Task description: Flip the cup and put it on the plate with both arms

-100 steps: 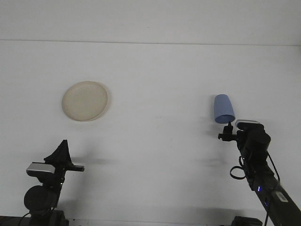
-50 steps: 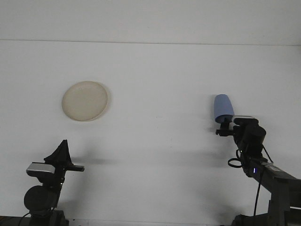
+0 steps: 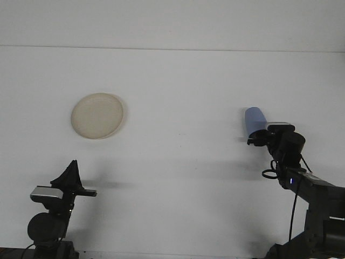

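Observation:
A blue cup point(image 3: 253, 118) lies on its side on the white table at the right, closed end to the back. My right gripper point(image 3: 258, 138) is at the cup's lower front and hides its rim; whether it grips the cup does not show. A round beige plate point(image 3: 97, 115) lies on the table at the far left, with nothing on it. My left gripper point(image 3: 73, 164) points level toward the back, near the front left edge, well short of the plate and touching nothing.
The white table point(image 3: 178, 156) runs back to a pale wall. The right arm's black links and cables point(image 3: 302, 186) rise from the front right corner. The left arm's base point(image 3: 48, 224) sits at the front left.
My right arm has lowered and pushed forward, so its gripper now covers the cup's near part. The cup appears slightly shifted to the left. The left arm and the plate have not moved.

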### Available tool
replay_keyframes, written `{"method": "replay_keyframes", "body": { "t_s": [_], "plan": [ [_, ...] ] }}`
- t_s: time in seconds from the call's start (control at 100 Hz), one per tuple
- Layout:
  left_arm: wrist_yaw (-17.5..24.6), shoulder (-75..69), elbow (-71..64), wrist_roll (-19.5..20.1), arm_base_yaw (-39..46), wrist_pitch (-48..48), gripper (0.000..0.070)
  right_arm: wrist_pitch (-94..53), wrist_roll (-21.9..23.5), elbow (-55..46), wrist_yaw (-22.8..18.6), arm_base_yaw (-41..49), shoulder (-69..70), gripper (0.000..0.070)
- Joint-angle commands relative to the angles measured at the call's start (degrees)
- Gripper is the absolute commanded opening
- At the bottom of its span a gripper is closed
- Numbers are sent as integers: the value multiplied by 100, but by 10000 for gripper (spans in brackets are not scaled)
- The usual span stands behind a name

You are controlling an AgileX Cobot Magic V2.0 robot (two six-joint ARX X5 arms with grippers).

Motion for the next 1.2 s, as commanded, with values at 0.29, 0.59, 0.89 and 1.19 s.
{"method": "replay_keyframes", "body": {
  "t_s": [0.29, 0.59, 0.89, 1.19],
  "plan": [
    [-31, -7, -111, 22, 4, 83, 11, -109, -57, 94, -153, 39, -203, 3],
    [-31, -7, -111, 20, 4, 83, 11, -1893, 295, 111, 160, 490, -2181, 3],
    [-31, -7, -111, 22, 4, 81, 11, -5490, 831, 1023, 710, 1604, -4111, 3],
    [-31, -7, -111, 22, 4, 81, 11, -8168, 1635, 2658, 1272, 3084, -3921, 3]
  ]
}}
